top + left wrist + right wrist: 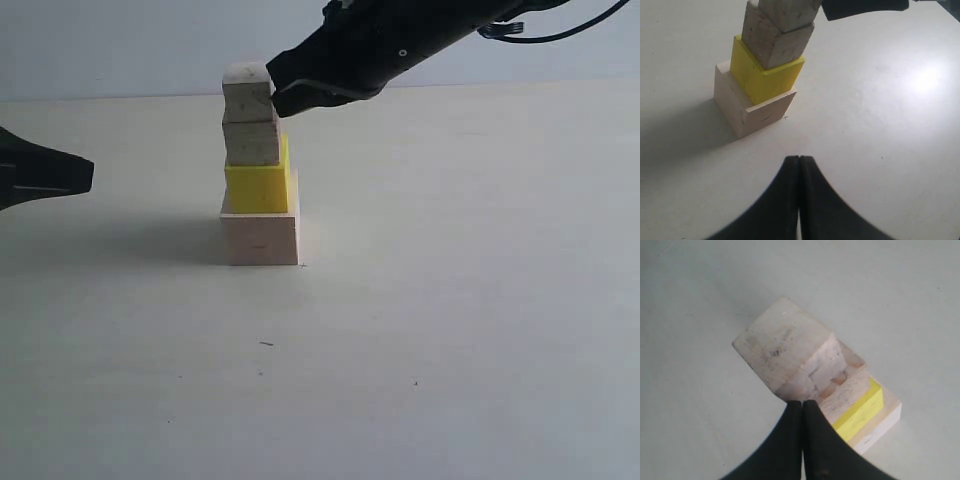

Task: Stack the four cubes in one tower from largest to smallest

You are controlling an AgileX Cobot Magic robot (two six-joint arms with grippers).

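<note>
Noted tower [260, 165] upright on surface [450, 330]: largest pale cube [261, 238] at base, yellow cube [258, 188] second, small pale cube [251, 142] third, top cube [247, 92] turned slightly off the rest. Found right fingers [300, 88] pressed together, empty, at 3 o'clock of top cube, just beside its edge; contact unclear. Found left fingers [70, 172] pressed together, empty, at 9 o'clock of tower, well apart.
</note>
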